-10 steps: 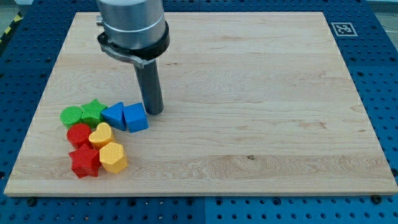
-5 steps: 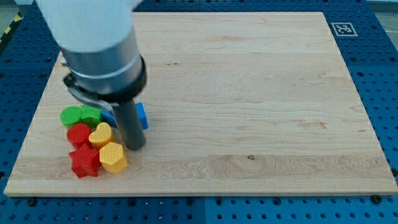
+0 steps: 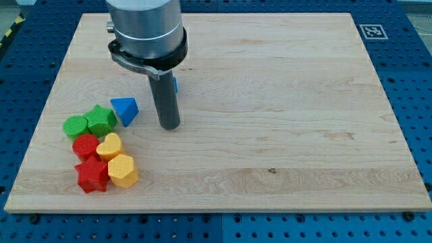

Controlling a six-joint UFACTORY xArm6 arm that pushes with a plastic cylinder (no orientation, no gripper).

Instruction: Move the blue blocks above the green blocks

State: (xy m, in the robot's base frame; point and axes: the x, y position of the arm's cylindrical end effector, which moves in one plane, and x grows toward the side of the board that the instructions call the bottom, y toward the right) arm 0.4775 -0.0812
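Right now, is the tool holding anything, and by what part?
Nothing is held. My tip rests bare on the board, right of the blue triangular block; a second blue block peeks out behind the rod.

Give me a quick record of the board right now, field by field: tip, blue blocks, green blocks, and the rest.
tip: my tip on the board, right of the blue triangular block
second blue block: blue block, mostly hidden behind the rod
green: green round block touching green star block
other blocks: red round block, yellow heart block, red star block, yellow hexagon block
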